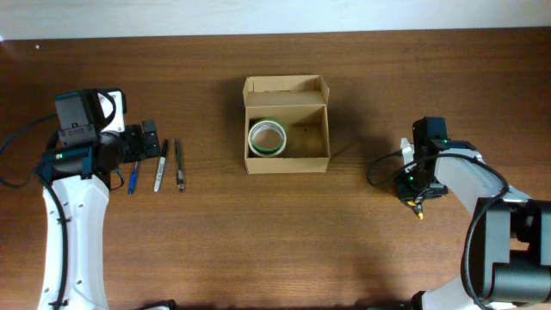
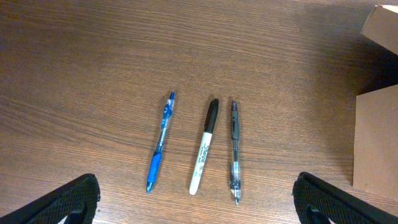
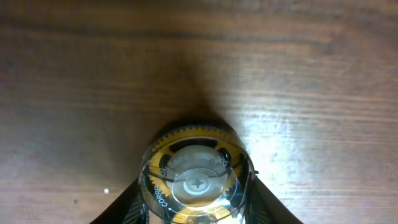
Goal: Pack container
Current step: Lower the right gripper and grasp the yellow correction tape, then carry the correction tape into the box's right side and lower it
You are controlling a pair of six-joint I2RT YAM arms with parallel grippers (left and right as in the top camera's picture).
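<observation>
- The box (image 1: 286, 159) sits open in the middle of the brown wooden surface (image 1: 284, 250), a little toward the far edge. Its plain flap lid (image 1: 286, 85) is folded back on the far side.
- A green and white tape roll (image 1: 267, 138) lies flat inside the box, in its left half. The right half shows only bare cardboard floor.
- Three writing tools lie side by side left of the box, well apart from it, and none touches another.
- The leftmost is a blue pen (image 2: 160, 144), the middle one a white marker (image 2: 204, 147) with a black cap, and the rightmost a clear pen (image 2: 234, 152) with a black grip.
- In the left wrist view all three run near to far, roughly parallel. The box's tan side shows at the right edge of that view.
- The left jaws are released and spread wide, above the surface just left of the writing tools. Their dark fingers (image 2: 68, 202) show only at the two bottom corners of the wrist view, with nothing between them.
- The right jaws are on the right side of the surface, well apart from the box. They grasp a round clear correction tape dispenser (image 3: 196, 180) with a yellow toothed wheel inside.
- Dark fingers (image 3: 121, 208) press against both sides of the dispenser at the bottom of the right wrist view. Whether the dispenser touches the surface cannot be told.
- A black cable (image 1: 379, 169) loops beside the right arm.
</observation>
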